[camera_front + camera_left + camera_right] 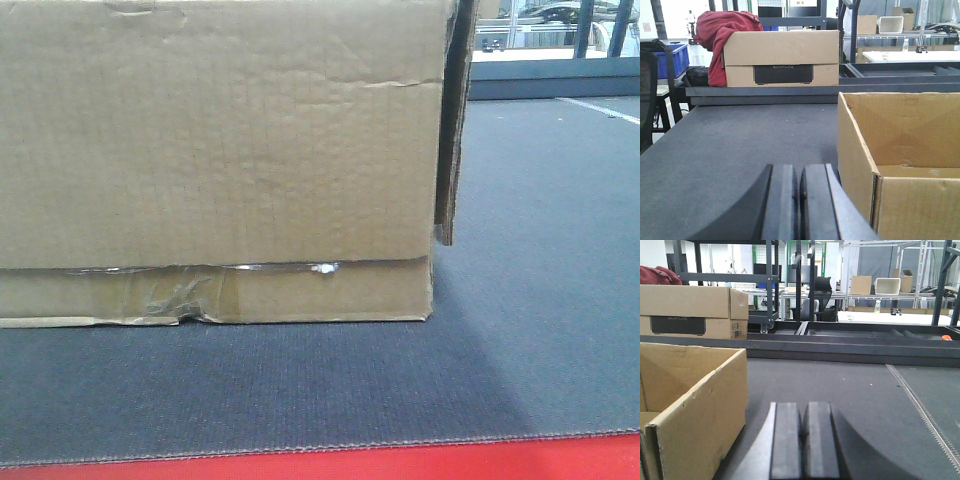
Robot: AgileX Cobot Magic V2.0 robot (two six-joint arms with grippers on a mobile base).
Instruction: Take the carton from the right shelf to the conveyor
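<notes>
**Already on the belt: an open, empty-looking carton between two closed grippers**

Plainly, the carton point(215, 160) sits on the conveyor point(520, 330), close behind the red edge strip point(320, 463) at the belt's near edge. The left gripper point(800, 200) and right gripper point(804, 440) flank it, each with pads pressed together and holding nothing. Its top is open and what shows of the inside looks empty, so it is probably light. The creased walls would flex under a one-sided pinch, and the loose side flap point(455, 120) makes a poor hold. Squeezing both end walls low down looks safest.
</notes>
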